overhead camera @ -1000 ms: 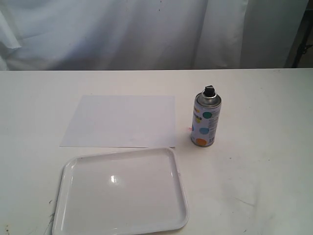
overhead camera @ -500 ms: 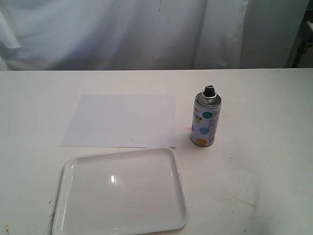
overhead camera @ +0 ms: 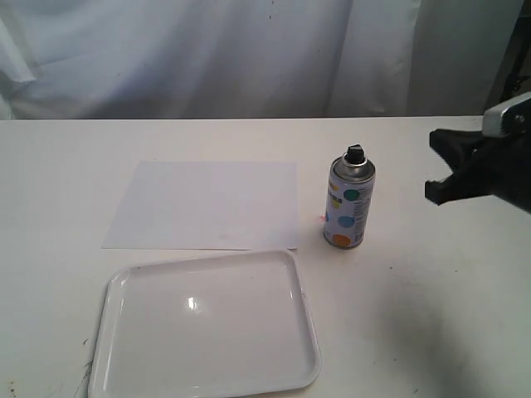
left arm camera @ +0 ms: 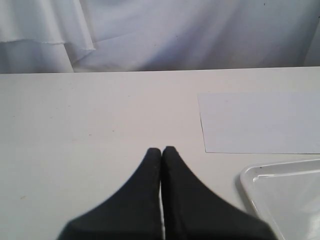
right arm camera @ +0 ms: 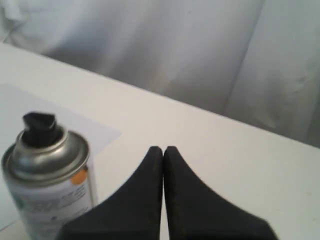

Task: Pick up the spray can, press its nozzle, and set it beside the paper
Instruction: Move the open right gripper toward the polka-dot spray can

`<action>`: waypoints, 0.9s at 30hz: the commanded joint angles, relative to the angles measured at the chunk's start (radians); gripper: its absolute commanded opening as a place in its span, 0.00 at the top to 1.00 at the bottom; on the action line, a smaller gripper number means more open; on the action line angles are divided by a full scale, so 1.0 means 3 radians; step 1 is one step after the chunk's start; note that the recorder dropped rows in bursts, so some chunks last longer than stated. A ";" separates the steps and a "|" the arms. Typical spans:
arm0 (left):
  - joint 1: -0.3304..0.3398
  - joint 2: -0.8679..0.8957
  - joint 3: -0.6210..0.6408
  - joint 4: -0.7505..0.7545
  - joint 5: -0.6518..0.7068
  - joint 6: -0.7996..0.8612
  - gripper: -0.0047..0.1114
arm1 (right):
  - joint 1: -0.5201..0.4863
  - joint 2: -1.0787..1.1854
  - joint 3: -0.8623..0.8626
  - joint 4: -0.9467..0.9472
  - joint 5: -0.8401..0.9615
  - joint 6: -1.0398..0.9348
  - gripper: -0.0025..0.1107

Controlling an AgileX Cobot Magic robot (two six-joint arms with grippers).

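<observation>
The spray can [overhead camera: 349, 207] stands upright on the white table, just right of the paper [overhead camera: 207, 203], with its black nozzle [overhead camera: 355, 154] on top. My right gripper [overhead camera: 436, 166] hangs above the table to the can's right, apart from it. In the right wrist view its fingers [right arm camera: 163, 148] are shut with nothing between them, and the can [right arm camera: 50, 175] with its nozzle [right arm camera: 39, 127] stands close beside them, the paper [right arm camera: 10, 100] behind it. My left gripper [left arm camera: 162, 148] is shut and empty over bare table, away from the paper [left arm camera: 260, 122]; the exterior view does not show it.
A glossy white tray [overhead camera: 307, 332] with a raised rim lies in front of the paper, near the table's front edge; its corner [left arm camera: 250, 177] also shows in the left wrist view. White cloth hangs behind the table.
My right gripper has come into the exterior view from the right edge. The can, paper and tray have not moved.
</observation>
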 commanded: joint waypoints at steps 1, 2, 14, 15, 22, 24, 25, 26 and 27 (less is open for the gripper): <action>0.0008 -0.0010 0.0015 -0.0028 -0.0015 -0.0009 0.96 | -0.0009 0.0208 0.0012 -0.0437 -0.0006 0.0044 0.98; 0.0008 -0.0010 0.0015 -0.0028 -0.0015 -0.0009 0.96 | -0.0009 0.0257 0.0012 -0.0512 -0.0006 0.0044 0.98; 0.0008 -0.0010 0.0015 -0.0028 -0.0015 -0.0009 0.96 | -0.0009 0.0629 0.0012 -0.0813 -0.0014 0.0044 0.98; 0.0008 -0.0010 0.0015 -0.0028 -0.0015 -0.0009 0.96 | -0.0009 0.0629 0.0012 -0.0813 -0.0014 0.0044 0.98; 0.0008 -0.0010 0.0015 -0.0028 -0.0015 -0.0009 0.96 | -0.0009 0.0629 0.0012 -0.0806 -0.0316 0.0064 0.98; 0.0008 -0.0010 0.0015 -0.0028 -0.0015 -0.0009 0.96 | -0.0009 0.0629 0.0012 -0.0806 -0.0301 0.0140 0.98; 0.0008 -0.0010 0.0015 -0.0028 -0.0015 -0.0009 0.96 | -0.0009 0.0629 0.0012 -0.0806 -0.0254 0.0152 0.98; 0.0008 -0.0010 0.0015 -0.0028 -0.0015 -0.0009 0.96 | -0.0009 0.0629 0.0012 -0.0806 -0.0210 0.0152 0.98; 0.0008 -0.0010 0.0015 -0.0028 -0.0015 -0.0009 0.96 | -0.0009 0.0629 0.0012 -0.0813 -0.0184 0.0152 0.98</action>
